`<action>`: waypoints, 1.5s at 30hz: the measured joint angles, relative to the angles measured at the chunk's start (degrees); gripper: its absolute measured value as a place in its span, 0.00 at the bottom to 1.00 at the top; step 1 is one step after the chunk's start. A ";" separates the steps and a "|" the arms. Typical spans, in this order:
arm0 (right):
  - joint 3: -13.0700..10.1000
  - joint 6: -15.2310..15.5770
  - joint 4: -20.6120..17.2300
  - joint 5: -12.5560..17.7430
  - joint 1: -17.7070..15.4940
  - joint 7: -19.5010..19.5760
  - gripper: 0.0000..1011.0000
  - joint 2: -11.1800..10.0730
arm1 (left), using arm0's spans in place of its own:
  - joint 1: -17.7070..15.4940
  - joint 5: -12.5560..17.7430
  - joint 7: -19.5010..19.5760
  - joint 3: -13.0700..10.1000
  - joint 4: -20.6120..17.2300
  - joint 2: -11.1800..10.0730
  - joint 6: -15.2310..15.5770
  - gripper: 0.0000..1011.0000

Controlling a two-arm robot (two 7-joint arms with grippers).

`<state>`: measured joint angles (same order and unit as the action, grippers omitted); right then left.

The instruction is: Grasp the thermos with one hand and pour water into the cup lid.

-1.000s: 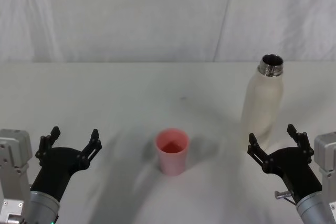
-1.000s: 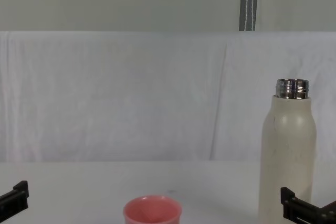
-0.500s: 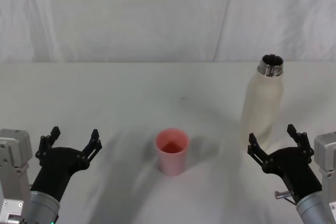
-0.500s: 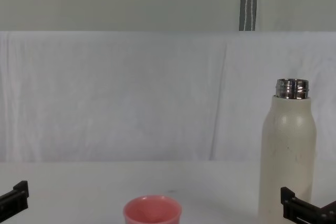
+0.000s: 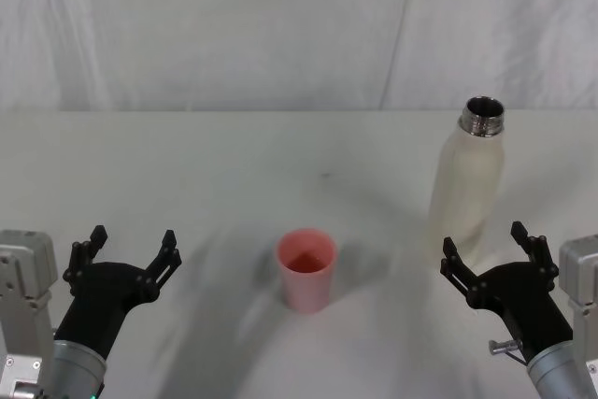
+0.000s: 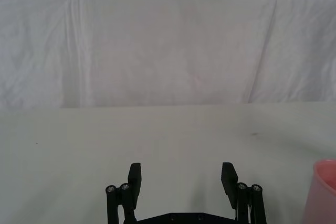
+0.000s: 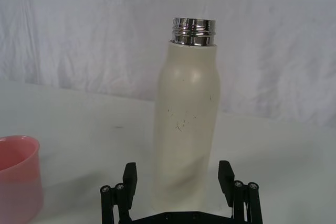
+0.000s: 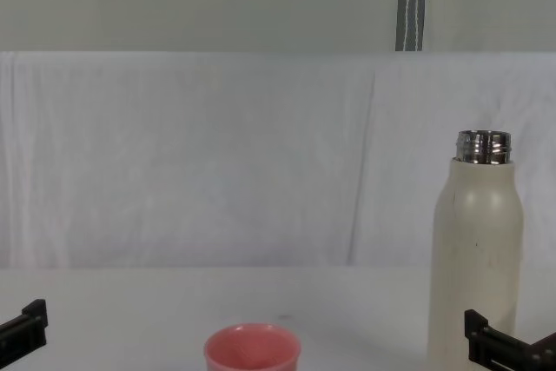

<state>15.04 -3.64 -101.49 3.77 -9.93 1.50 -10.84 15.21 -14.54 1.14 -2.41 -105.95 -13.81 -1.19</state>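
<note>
Thermos (image 5: 467, 184) upright on bench (image 5: 187, 165), right side, cap off. Cup lid (image 5: 306, 269) centre, well left of it. My right gripper (image 5: 490, 253) just short of thermos, jaws wide, empty. Right wrist view shows scuffs on the body, thermos framed between fingers (image 7: 129, 178). Left gripper (image 5: 126, 253) low left, jaws wide, empty.

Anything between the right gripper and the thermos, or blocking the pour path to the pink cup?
Nothing visible. The right gripper is open, just short of the upright thermos. Bare table separates the thermos from the cup lid. The left gripper sits open, off to the cup's left.
</note>
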 joint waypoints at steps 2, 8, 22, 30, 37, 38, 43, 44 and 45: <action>0.00 0.00 0.00 0.00 0.00 0.00 0.99 0.00 | 0.00 0.00 0.00 0.00 0.00 0.00 0.00 0.99; 0.00 0.00 0.00 0.00 0.00 0.00 0.99 0.00 | 0.00 0.00 0.00 0.00 0.00 0.00 0.00 0.99; 0.00 0.00 0.00 0.00 0.00 0.00 0.99 0.00 | 0.00 0.00 0.00 0.00 0.00 0.00 0.00 0.99; 0.00 0.00 0.00 0.00 0.00 0.00 0.99 0.00 | 0.00 0.00 0.00 0.00 0.00 0.00 0.00 0.99; -0.19 -0.10 -0.04 -0.06 -0.08 -0.22 0.99 0.17 | 0.00 0.00 0.00 0.00 0.00 0.00 0.00 0.99; -0.28 -0.16 -0.07 -0.11 -0.12 -0.34 0.99 0.25 | 0.00 0.00 0.00 0.00 0.00 0.00 0.00 0.99; -0.97 -0.65 -0.40 -0.99 -0.50 -1.21 0.99 0.90 | 0.00 0.00 0.00 0.00 0.00 0.00 0.00 0.99; -1.03 -0.69 -0.41 -1.10 -0.50 -1.30 0.99 0.96 | 0.00 0.00 0.00 0.00 0.00 0.00 0.00 0.99; -1.11 -0.72 -0.41 -1.25 -0.51 -1.41 0.99 1.02 | 0.00 0.00 0.00 0.00 0.00 0.00 0.00 0.99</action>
<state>13.93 -4.36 -101.90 2.52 -10.44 0.09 -9.82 15.21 -14.54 1.14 -2.41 -105.96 -13.80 -1.19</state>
